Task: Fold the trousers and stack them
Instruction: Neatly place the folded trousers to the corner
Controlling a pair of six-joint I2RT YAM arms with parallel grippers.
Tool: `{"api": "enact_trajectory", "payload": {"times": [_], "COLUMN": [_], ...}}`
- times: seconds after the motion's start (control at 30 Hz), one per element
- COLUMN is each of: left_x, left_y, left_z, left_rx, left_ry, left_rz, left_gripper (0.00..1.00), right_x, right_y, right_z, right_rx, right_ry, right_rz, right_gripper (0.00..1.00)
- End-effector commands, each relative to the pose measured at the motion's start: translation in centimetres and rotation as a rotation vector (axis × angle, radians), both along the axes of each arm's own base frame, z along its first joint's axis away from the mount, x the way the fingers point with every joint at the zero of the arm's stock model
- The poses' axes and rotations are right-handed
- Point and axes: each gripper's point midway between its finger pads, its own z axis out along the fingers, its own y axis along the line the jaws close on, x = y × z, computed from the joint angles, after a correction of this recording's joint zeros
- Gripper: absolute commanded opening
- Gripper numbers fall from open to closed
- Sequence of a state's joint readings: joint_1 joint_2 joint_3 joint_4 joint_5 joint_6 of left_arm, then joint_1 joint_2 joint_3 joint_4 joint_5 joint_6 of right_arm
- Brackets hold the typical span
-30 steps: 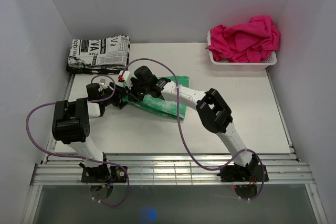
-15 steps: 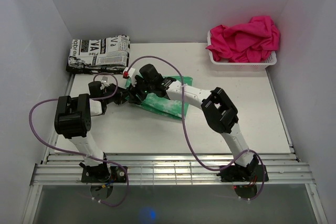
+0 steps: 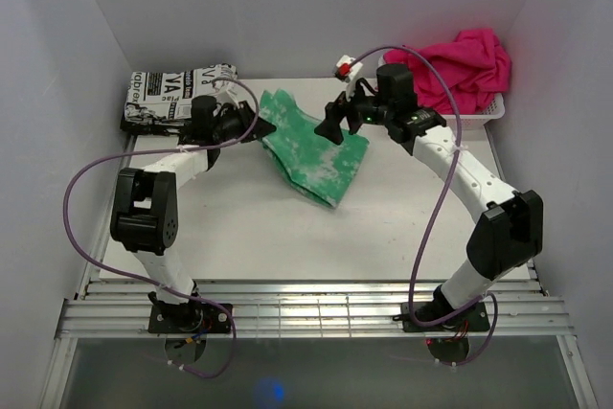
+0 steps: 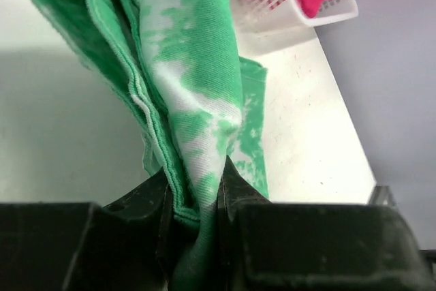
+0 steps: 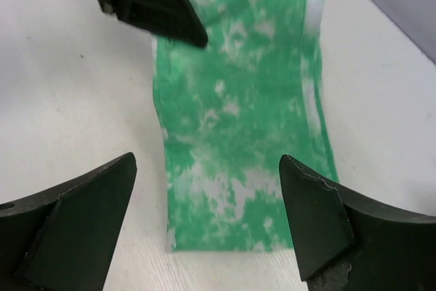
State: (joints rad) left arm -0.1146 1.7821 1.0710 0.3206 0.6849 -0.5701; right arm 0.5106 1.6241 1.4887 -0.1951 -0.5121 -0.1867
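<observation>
text: "VA" in big letters | on: newsprint cloth (image 3: 170,95) | smaller print: unreadable

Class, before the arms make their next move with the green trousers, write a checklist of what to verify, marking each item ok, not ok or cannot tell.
1. Left hand grips the trousers: ok, cloth pinched between its fingers.
2. Right hand free of cloth: ok, open above the trousers.
3. Trousers folded flat: not ok, bunched at the left hand.
4. Trousers on the newsprint cloth: not ok, on the table.
5. Fold edges aligned: cannot tell.
</observation>
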Motion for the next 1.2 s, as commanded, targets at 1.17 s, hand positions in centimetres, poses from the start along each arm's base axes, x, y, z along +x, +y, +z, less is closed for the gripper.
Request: {"api": "enact_trajectory", "payload": {"times": [1.17], "left_x": [13.8], "left_y": [8.7], "left_z": [28.4], "left_rx": [0.39], "left_ry": [-0.822], "left_rz": [0.206], "left_gripper": [0.0], "right_x": [0.9], "right_y": [-6.7], "right_z": [-4.2], "right_rx": [-0.066], "right_ry": [0.136], "right_rz": [-0.085], "right_gripper": [0.9]}}
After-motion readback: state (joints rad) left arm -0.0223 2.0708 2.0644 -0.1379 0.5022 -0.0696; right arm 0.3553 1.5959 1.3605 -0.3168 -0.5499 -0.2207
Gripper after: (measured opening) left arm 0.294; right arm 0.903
